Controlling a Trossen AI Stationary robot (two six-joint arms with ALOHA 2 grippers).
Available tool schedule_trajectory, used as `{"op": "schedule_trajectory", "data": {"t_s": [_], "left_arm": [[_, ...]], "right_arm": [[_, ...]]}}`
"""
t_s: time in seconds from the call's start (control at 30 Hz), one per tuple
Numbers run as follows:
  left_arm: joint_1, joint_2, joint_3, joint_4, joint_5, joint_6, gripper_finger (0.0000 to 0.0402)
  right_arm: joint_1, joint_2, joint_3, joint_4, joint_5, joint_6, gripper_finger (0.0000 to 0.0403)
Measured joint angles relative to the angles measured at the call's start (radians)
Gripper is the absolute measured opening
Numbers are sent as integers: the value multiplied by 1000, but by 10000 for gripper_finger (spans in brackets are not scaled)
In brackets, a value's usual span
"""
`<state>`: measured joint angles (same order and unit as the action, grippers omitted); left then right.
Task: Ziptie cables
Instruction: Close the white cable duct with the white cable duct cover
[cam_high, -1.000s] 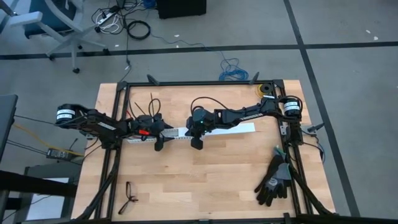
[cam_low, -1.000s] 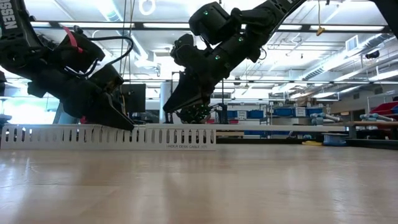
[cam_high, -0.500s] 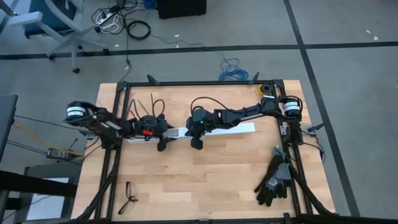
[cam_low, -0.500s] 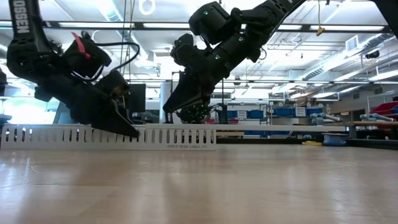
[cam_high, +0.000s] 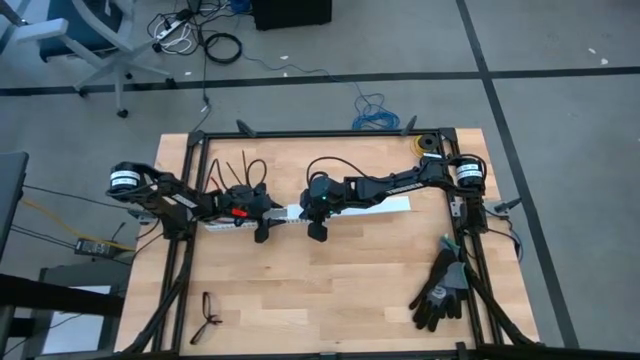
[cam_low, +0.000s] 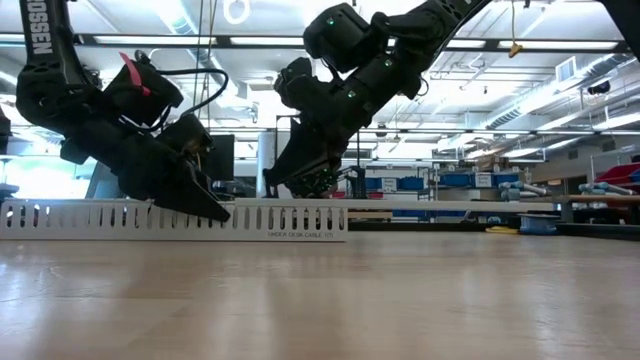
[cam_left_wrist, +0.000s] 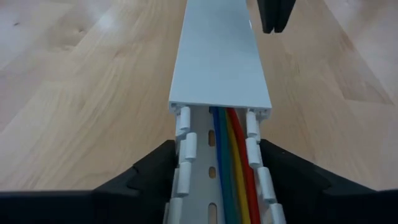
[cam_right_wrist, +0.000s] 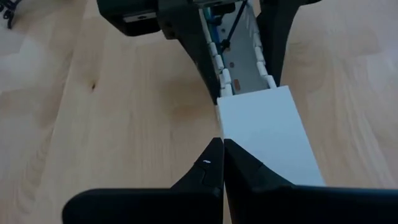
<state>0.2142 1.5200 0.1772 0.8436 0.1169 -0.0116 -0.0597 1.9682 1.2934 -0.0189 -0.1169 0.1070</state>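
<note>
From above, a long white slotted channel (cam_high: 300, 213) lies across the middle of the tabletop (cam_high: 330, 290), its long axis running from one arm toward the other. The left claw (cam_high: 262, 222) sits over the open end of the channel, and the right claw (cam_high: 316, 222) is just beside it, over the part capped by a white lid (cam_high: 385, 206). A pair of black gloves (cam_high: 440, 290) lies near the right edge, well apart from the work.

From tabletop height, the channel (cam_low: 175, 219) shows as a low toothed wall, with the left claw (cam_low: 205, 205) tilted down to touch it and the right claw (cam_low: 300, 180) hanging just above it.

Past the left arm's own fingers (cam_left_wrist: 149, 171), which stand apart on either side of the channel (cam_left_wrist: 186, 162), the cables (cam_left_wrist: 229, 168) are plain: blue, yellow and red wires lying inside the trough, along its length, and vanishing under the lid (cam_left_wrist: 219, 56). That claw is spread around the channel walls; I cannot tell whether it presses on them.

From the right wrist, the right claw (cam_right_wrist: 222, 163) is clenched and holds nothing, its tip beside the lid (cam_right_wrist: 267, 134).

The cables lie straight ahead of the left claw, so I judge that arm nearer to them.
</note>
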Motion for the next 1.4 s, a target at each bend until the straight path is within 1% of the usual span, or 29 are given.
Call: {"op": "schedule_trajectory", "data": {"t_s": [0.17, 0.3, 0.4, 0.5, 0.67, 0.73, 0.83, 0.93, 1.03, 1.23, 1.4], "left_arm": [[0, 0, 0, -1, 0, -1, 225], [0, 0, 0, -2, 0, -1, 229], [0, 0, 0, -3, 0, -3, 229], [0, 0, 0, -3, 0, -3, 229], [0, -1, -3, 1, 0, 3, 230], [0, -1, -3, 1, 1, 3, 230], [0, -1, -3, 0, 0, -23, 230], [0, -1, -2, -3, 0, -33, 233], [0, -1, 0, -19, 1, -48, 248], [0, -3, 2, -64, 14, -44, 294], [0, -30, -24, -64, 27, -20, 302]], "right_arm": [[0, 0, 0, -24, 25, 3, 0], [0, -1, 1, -102, 100, 25, 0], [3, -3, 1, -122, 125, 32, 0], [3, 6, 1, -101, 102, 50, 0], [-12, 87, 4, 55, -8, 69, 0], [-16, 102, 5, 97, -11, 69, 0], [-15, 99, 4, 98, 13, 55, 0], [-15, 94, 2, 99, 11, 45, 0], [-18, 94, 2, 94, 7, 46, 0], [-21, 94, 2, 84, 9, 46, 0], [-27, 94, 2, 79, 5, 58, 0]]}}
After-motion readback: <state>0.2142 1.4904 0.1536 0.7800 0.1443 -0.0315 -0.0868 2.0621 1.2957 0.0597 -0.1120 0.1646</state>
